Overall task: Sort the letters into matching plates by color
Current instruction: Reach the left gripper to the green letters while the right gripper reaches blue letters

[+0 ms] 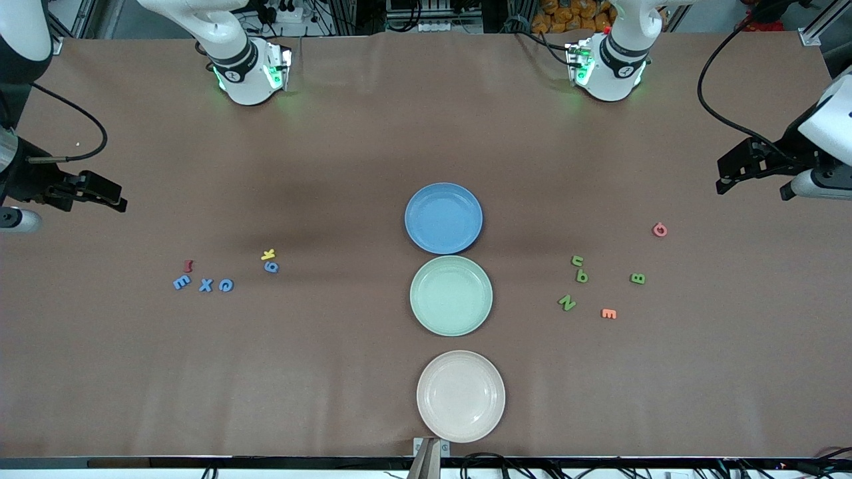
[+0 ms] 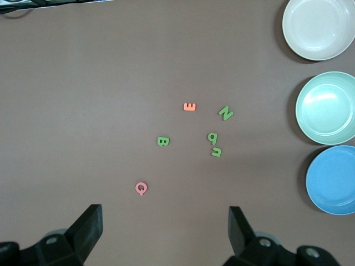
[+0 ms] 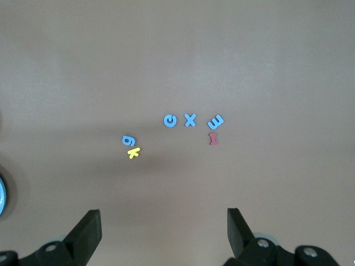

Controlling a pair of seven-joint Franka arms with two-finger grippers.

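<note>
The blue plate [image 1: 443,217] and the pale green plate [image 1: 451,295] lie mid-table, the green one nearer the front camera. Four blue letters, E [image 1: 181,283], X [image 1: 206,285], G [image 1: 226,285] and 9 [image 1: 271,267], lie toward the right arm's end. Four green letters, u [image 1: 577,260], p [image 1: 582,275], B [image 1: 637,278] and N [image 1: 566,303], lie toward the left arm's end. My left gripper [image 1: 722,176] hangs open and empty above the table's end, apart from the green letters [image 2: 212,137]. My right gripper [image 1: 118,197] hangs open and empty at its end, apart from the blue letters [image 3: 190,119].
A cream plate [image 1: 460,395] lies nearest the front camera. A yellow K [image 1: 267,253] lies close by the blue 9, and a red I [image 1: 188,266] lies by the blue E. An orange E [image 1: 608,313] and a pink Q [image 1: 659,229] lie by the green letters.
</note>
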